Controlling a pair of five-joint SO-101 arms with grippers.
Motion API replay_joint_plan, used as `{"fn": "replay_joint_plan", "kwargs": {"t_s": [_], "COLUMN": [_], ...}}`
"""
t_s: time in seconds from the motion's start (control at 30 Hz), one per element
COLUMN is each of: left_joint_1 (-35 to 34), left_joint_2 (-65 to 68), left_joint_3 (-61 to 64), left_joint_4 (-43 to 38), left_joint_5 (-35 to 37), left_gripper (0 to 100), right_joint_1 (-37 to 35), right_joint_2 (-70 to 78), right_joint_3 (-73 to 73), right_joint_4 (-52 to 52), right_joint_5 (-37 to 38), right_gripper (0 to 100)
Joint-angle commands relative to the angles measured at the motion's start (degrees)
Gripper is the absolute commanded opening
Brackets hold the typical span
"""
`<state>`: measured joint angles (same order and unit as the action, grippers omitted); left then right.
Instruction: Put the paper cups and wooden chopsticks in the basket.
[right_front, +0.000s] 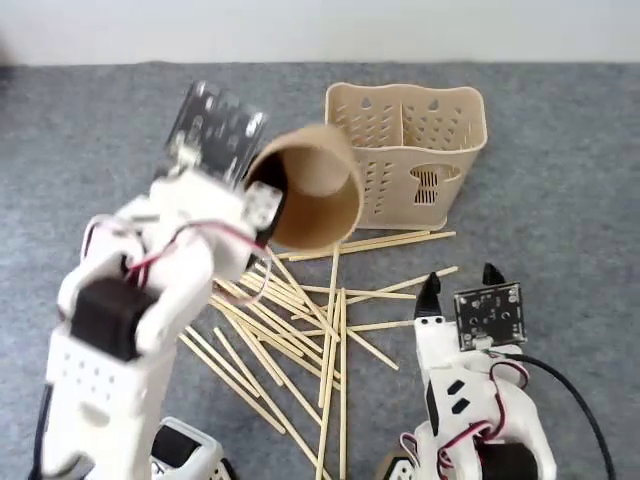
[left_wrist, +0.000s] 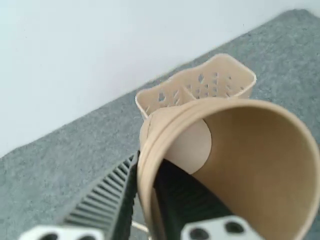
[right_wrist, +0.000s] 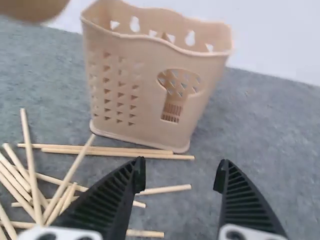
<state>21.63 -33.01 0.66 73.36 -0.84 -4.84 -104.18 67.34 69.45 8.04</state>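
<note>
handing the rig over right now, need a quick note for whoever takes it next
Left gripper: shut on the paper cup, one finger inside it and one outside, holding it tipped on its side in the air beside the basket.
Right gripper: open, holding nothing, in front of the basket.
Wooden chopsticks: scattered on the grey table between the arms.
Done: cup lifted. What shows of the basket's inside looks empty.
Left: cup into the basket, then all the chopsticks.
</note>
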Motion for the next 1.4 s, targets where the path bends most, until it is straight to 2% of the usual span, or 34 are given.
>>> {"fn": "replay_joint_plan", "kwargs": {"t_s": [0.0, 0.2, 0.4, 0.7, 0.93, 1.27, 1.37], "left_joint_1": [2.1, 6.1, 6.4, 8.4, 10.6, 10.7, 10.7], "left_joint_2": [8.1, 23.7, 38.1, 54.9, 62.4, 64.4, 64.6], "left_joint_3": [-11.7, -25.3, -39.4, -59.3, -64.3, -66.1, -65.9], "left_joint_4": [-0.2, -2.3, -3.5, -3.1, 0.3, 4.4, 4.2], "left_joint_5": [0.4, 0.4, 0.4, 2.4, 2.4, 2.4, 2.4], "left_gripper": [1, 1, 1, 1, 1, 2, 7], "right_joint_1": [2.9, 5.4, 7.9, 7.8, 8.1, 8.1, 8.1], "right_joint_2": [0.5, 0.5, 0.4, 0.2, 0.2, 0.2, 0.2], "right_joint_3": [-2.6, 0.6, 3.8, 6.4, 6.5, 6.5, 6.5], "right_joint_4": [2.7, 3.6, 3.9, 3.5, 3.5, 3.6, 3.6], "right_joint_5": [-0.5, -0.4, -0.4, -0.8, -0.8, -0.8, -0.8], "right_gripper": [22.3, 22.3, 22.3, 22.3, 22.3, 22.3, 22.3]}}
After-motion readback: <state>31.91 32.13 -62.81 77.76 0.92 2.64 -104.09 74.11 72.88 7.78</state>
